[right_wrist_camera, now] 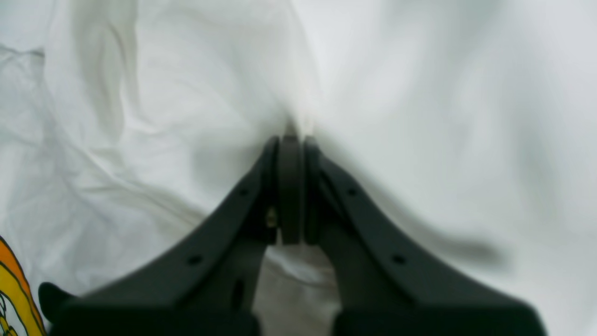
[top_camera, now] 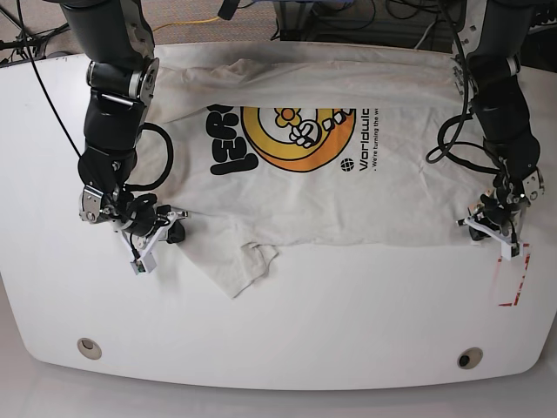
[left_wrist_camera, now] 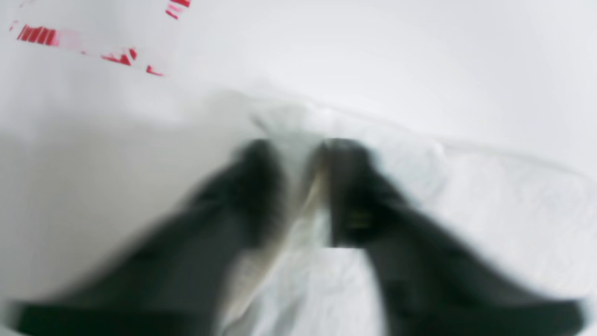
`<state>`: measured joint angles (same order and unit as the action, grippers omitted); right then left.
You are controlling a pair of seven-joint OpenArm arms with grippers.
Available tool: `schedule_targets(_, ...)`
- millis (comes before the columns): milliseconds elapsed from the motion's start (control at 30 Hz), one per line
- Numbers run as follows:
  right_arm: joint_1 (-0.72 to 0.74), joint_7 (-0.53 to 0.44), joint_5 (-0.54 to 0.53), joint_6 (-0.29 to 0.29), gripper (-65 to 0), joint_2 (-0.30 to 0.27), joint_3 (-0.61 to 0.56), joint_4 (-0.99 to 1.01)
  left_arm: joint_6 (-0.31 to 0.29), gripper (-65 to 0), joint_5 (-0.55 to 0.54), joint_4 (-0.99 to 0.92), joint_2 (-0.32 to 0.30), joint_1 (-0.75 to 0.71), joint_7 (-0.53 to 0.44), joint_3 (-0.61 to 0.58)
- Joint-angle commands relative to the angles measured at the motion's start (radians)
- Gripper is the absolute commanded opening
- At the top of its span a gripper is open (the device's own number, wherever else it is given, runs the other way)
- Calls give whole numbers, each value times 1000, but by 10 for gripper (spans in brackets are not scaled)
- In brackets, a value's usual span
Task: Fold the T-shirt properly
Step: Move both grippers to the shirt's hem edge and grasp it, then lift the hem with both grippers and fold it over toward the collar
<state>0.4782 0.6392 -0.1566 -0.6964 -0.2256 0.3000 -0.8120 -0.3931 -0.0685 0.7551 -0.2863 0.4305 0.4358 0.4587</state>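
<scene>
We are viewing the cream-white T-shirt [top_camera: 348, 196] lying spread print-up across the white table, wrinkled, its black lettering and orange-yellow round graphic showing, one sleeve trailing toward the near edge.

Cream-white T-shirt [top_camera: 348, 187] bearing bold black lettering and an orange-yellow round graphic [top_camera: 291, 139]. White table [top_camera: 287, 322] with red dashed markings [top_camera: 513, 279]. Both grippers black, left gripper [left_wrist_camera: 298, 154] and right gripper [right_wrist_camera: 290, 144].

Base cam looks straight down on the whole table [top_camera: 278, 340] from high up. Each wrist cam sits right behind its own gripper, super close to the shirt [top_camera: 348, 200], which all three views share.
</scene>
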Motion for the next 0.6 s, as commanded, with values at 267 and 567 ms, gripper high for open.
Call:
schedule_targets(267,-25,28,-2,-2,-650,-25,1,-143,-17,-650,-9,63,-6,12,-41,-88)
schedule_targets(567,-83,106,-4,-2,-650,-31,5,-340,-119,-650,-9,243,-4,-11,38,-82)
